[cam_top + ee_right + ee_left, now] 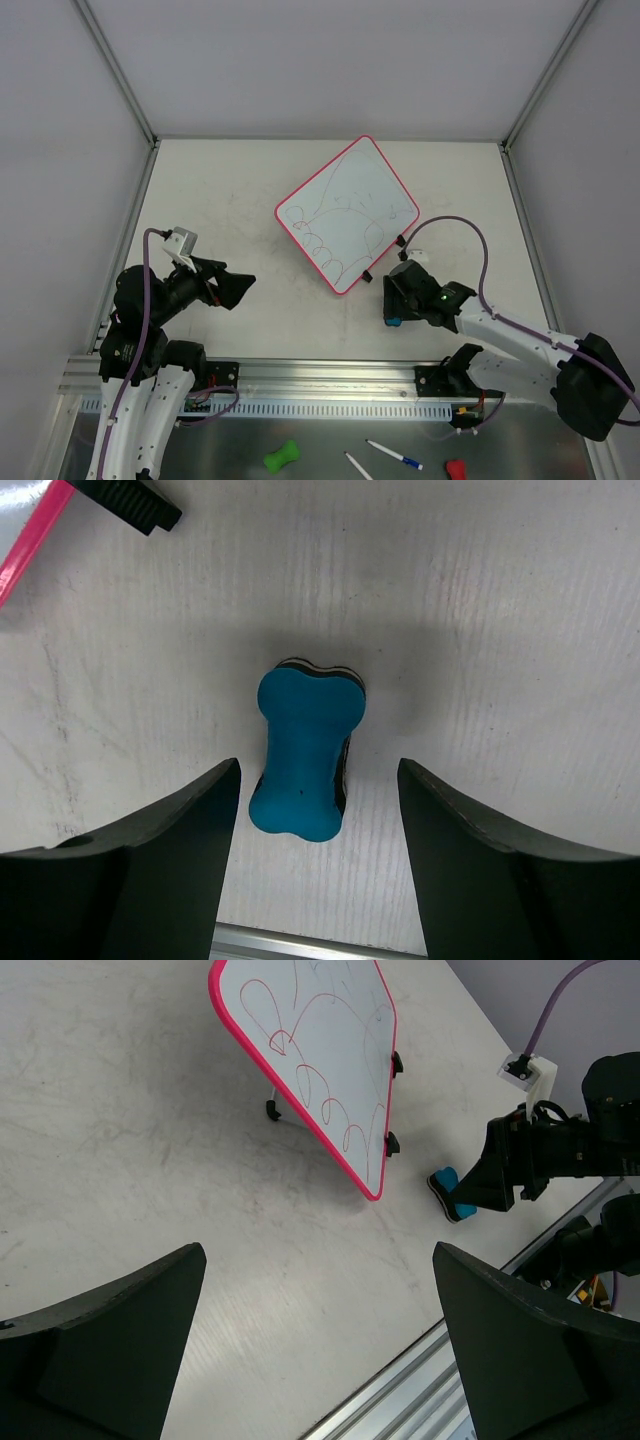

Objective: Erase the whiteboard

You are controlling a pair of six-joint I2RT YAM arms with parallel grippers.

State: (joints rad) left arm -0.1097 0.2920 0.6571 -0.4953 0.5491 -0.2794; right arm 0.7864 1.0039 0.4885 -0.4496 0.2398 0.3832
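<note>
**Eraser bracketed by the right pincer, board beyond it**

The whiteboard (347, 213) is set near the middle of the desk (220, 200), turned corner-on like a diamond, and thin red loops are drawn across its face. Two black clips (401, 240) are carried on the edge facing the right arm. Just off the board's nearest corner, on the desk, a blue bone-shaped eraser (303, 752) is found.

The coming move is judged to depend on this eraser. The right pincer (315, 780) is spread wide and empty, with one finger on each side of the eraser. The eraser's long axis runs between the fingers rather than across them, slightly tilted, so closing would pinch its narrow sides. From there the board lies farther from the bases and to the left, close by. The left pincer (235, 288) is also spread and empty, well apart from the board, so the right arm is plainly the nearer.

In the top view most of the eraser is hidden under the right pincer. Its fingers stand low, close to the desk. In the left wrist view a small foot (272, 1110) shows under the board, which suggests it is propped up, though this is uncertain. In the right wrist view only a strip of pink rim (30, 545) and one clip are caught.
</note>
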